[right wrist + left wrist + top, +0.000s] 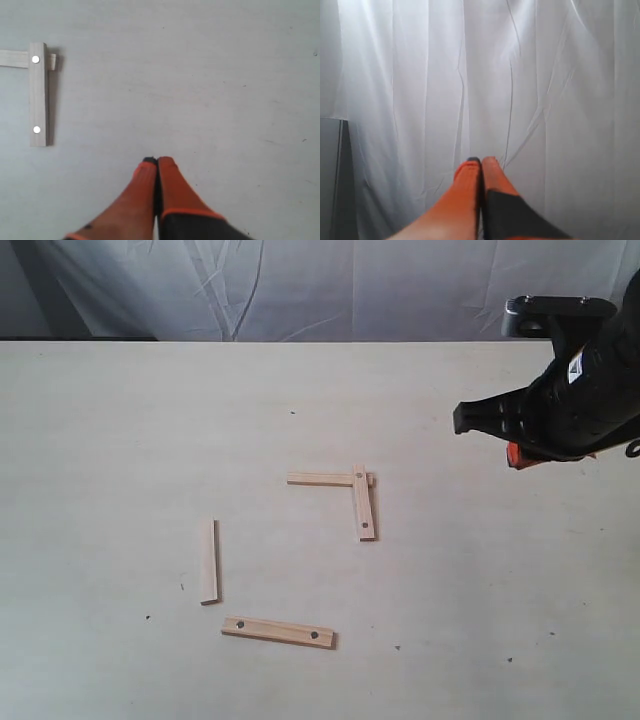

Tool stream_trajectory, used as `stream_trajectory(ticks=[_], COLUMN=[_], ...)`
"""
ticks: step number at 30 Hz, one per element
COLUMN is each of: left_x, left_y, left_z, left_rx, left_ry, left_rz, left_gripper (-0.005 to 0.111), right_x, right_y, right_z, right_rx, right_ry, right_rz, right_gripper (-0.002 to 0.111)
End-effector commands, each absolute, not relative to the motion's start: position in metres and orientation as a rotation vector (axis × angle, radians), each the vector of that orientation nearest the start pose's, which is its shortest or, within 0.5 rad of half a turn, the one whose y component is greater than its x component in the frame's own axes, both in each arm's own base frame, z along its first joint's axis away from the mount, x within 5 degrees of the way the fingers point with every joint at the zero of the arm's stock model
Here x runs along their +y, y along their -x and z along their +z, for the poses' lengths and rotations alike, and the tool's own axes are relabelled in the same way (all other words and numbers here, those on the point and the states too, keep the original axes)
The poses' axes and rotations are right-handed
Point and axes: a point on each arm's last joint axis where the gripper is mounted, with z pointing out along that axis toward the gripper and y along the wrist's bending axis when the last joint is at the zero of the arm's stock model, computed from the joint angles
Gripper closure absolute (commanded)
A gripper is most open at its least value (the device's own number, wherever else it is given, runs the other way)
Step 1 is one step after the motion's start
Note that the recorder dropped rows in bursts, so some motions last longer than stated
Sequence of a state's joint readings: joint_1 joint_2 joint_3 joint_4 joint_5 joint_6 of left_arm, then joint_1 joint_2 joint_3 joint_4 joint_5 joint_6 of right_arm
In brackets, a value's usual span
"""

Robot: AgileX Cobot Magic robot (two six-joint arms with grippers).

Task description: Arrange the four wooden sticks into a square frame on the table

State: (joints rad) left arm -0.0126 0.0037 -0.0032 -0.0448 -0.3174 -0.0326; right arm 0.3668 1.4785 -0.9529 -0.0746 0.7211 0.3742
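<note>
The left pincer (481, 160) and right pincer (157, 161) are both pressed together, empty. The loose thin stick (209, 562) looks light, stiff and flat; pinching its middle seems best

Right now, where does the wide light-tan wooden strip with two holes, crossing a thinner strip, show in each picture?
Exterior view: the holed strip lies just right of centre.
Left wrist view: absent; only white cloth.
Right wrist view: holed strip near the picture's edge.
Shared landmark: the thin plain strip under its end.
</note>
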Motion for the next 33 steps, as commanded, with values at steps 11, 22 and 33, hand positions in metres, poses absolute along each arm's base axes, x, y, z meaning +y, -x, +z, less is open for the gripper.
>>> stream_trajectory(ticks=[11, 22, 33], left_x=[-0.007, 0.009, -0.032], left_y=[-0.091, -0.186, -0.227], left_z=[0.37, 0.318, 0.233], left_rx=[1.682, 2.402, 2.629], left_ry=[-0.196, 0.027, 0.127], left_rz=[0.052, 0.142, -0.221], left_gripper=[0.107, 0.107, 0.107], right_x=[0.096, 0.098, 0.1], right_y=[-0.268, -0.269, -0.27], right_z=[0.24, 0.241, 0.242], right_rx=[2.714, 2.708, 2.687], right_ry=[0.079, 0.062, 0.038], right_rz=[0.125, 0.153, 0.199], right_gripper=[0.108, 0.108, 0.108])
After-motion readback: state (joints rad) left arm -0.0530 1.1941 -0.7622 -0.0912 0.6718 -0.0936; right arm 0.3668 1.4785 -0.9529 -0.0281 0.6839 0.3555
